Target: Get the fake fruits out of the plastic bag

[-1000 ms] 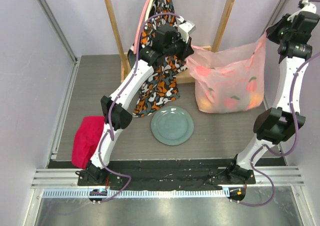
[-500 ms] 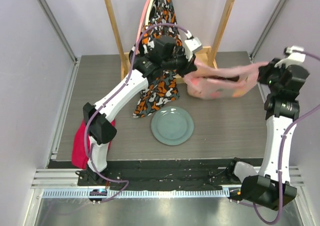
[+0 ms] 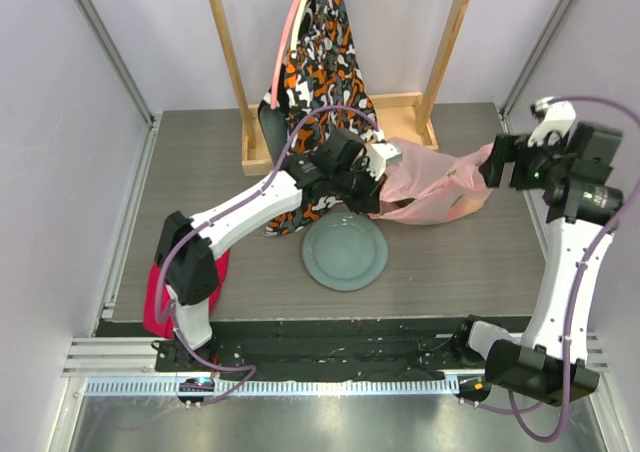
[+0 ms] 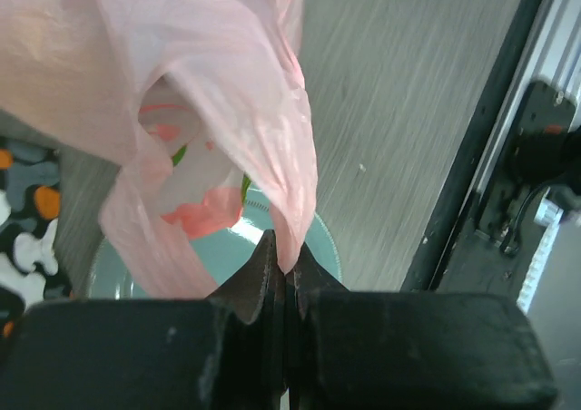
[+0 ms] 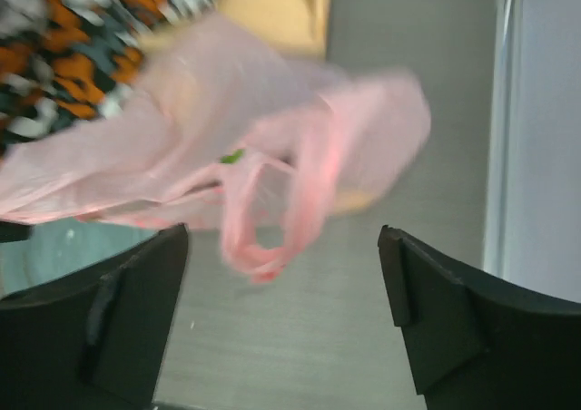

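A thin pink plastic bag is pinched at its edge by the left gripper, whose black jaws are pressed together. The bag is spread toward the upper left. A grey-green plate is seen beneath it on a grey table. A patterned garment is glimpsed at the left edge.

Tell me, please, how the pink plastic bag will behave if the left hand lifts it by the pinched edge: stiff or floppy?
Probably floppy: the plastic bag lies collapsed and wrinkled, and its film folds where the left hand pinches it. Lifted, it would likely sag at its bulging other end, where orange shapes show through. The thin translucent film may stretch or slip.
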{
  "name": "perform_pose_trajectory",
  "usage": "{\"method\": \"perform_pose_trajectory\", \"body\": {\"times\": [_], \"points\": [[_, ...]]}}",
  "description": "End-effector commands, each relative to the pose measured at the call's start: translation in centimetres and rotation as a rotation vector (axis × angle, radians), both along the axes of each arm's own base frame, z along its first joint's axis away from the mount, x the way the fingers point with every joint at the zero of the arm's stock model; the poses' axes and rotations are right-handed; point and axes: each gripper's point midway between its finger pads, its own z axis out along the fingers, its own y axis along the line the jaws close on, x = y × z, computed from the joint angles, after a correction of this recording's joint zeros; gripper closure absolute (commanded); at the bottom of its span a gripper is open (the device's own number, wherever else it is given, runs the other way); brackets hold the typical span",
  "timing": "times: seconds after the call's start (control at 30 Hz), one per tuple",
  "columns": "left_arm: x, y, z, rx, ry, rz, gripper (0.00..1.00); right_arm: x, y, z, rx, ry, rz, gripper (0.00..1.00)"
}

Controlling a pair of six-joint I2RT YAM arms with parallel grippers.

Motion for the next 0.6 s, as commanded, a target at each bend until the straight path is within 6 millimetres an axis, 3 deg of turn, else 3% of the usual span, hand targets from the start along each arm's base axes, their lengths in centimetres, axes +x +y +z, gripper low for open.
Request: {"method": "perform_pose_trajectory", "body": {"times": [0.0,0.07,0.17,0.2,0.27,0.3,0.4,0.43,0.57], "points": [[1.8,1.4,7.9,-0.177,-0.038,0.262,1.0,-2.1,6.2,11.4,-0.023,-0.325,0.34,0.04],[1.2,1.5,7.9,-0.198,0.02,0.299,1.0,-2.4,7.6,12.7,0.019,-0.372,0.388,0.04],[0.5,1.5,8.0,-0.227,0.075,0.322,1.0,-1.9,8.5,11.5,0.068,-0.382,0.409,0.13],[0.4,1.4,8.1,-0.238,0.081,0.323,1.0,-1.3,8.7,9.0,0.098,-0.33,0.401,0.25],[0.6,1.5,7.5,-0.236,0.105,0.343,1.0,-0.9,9.1,7.5,0.08,-0.32,0.41,0.39],[0.6,1.3,7.4,-0.246,0.126,0.352,1.0,-0.5,10.0,5.2,0.072,-0.274,0.427,0.53],[1.1,1.0,6.7,-0.259,0.185,0.38,1.0,0.6,11.4,2.2,0.028,-0.233,0.45,0.72],[1.6,1.0,6.5,-0.264,0.195,0.387,1.0,1.3,12.0,1.8,-0.007,-0.242,0.44,0.86],[2.5,1.0,6.5,-0.276,0.205,0.406,1.0,2.8,13.1,-0.4,-0.014,-0.22,0.442,0.99]]}}
